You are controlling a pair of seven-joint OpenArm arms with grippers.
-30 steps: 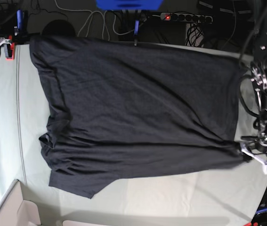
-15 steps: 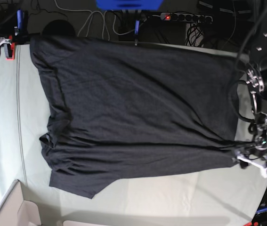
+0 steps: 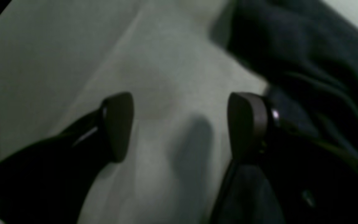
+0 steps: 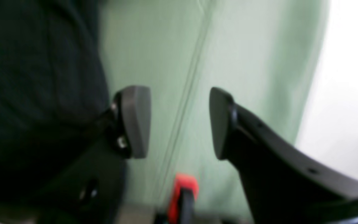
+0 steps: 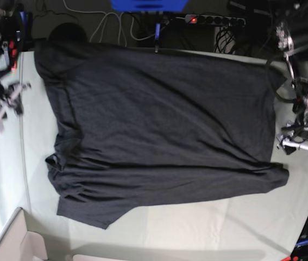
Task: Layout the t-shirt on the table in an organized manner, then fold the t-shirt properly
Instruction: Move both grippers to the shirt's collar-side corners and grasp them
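T-shirt (image 5: 159,125): spread flat across table (image 5: 240,223); plain side up
Left gripper (image 3: 180,124): jaws apart; empty
Right gripper (image 4: 180,121): jaws apart; empty

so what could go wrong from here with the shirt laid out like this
The t-shirt hangs past the table's far edge, so a pull on its near side might drag it off true. Its sleeve end is bunched in folds; folding now would probably trap those creases. Both tools are open and empty, the left tool beside the shirt's side edge, the right tool over bare cloth near a red clamp, which it might snag.
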